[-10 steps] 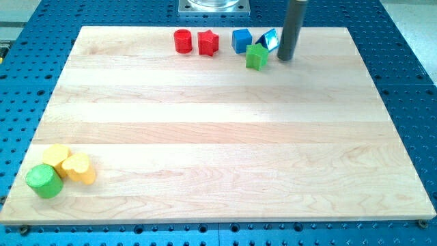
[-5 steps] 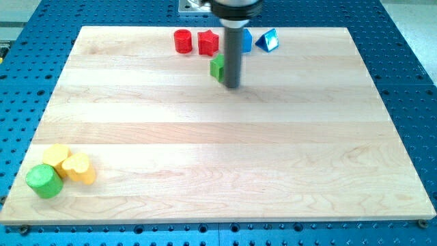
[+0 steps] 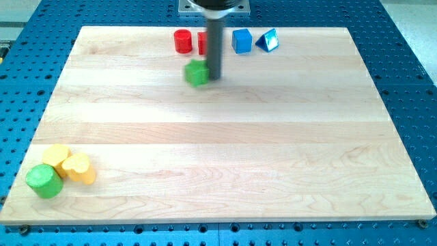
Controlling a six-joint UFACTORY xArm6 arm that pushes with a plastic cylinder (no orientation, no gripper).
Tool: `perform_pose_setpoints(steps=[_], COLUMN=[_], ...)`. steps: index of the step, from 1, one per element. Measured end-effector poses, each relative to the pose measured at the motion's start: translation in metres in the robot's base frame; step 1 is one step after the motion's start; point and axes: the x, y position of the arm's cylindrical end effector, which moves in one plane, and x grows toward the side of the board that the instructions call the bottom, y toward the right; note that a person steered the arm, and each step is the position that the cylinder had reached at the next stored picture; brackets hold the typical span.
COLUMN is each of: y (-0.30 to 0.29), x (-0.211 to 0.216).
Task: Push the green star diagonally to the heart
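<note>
The green star (image 3: 197,72) lies on the wooden board (image 3: 225,143) near the view's top, left of centre. My tip (image 3: 214,76) touches the star's right side. The yellow heart (image 3: 78,168) lies at the view's bottom left, far from the star. The rod hides most of the red star (image 3: 202,42) behind it.
A red cylinder (image 3: 181,41), a blue block (image 3: 241,40) and a blue triangular block (image 3: 268,41) stand along the board's top edge. A yellow hexagon (image 3: 56,156) and a green cylinder (image 3: 44,182) sit against the heart at the bottom left.
My tip has moved to the view's left, pushing the green star left and slightly down, away from the blue blocks. The other blocks have not moved.
</note>
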Motion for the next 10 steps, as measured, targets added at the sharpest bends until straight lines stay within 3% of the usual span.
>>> perform_pose_setpoints(steps=[1, 3, 4, 5, 6, 7, 8, 10], y=[-0.091, -0.082, -0.150, -0.144, -0.144, -0.190, -0.202, -0.099], x=[0.034, -0.029, -0.025, 0.045, 0.072, 0.058, 0.090, 0.097])
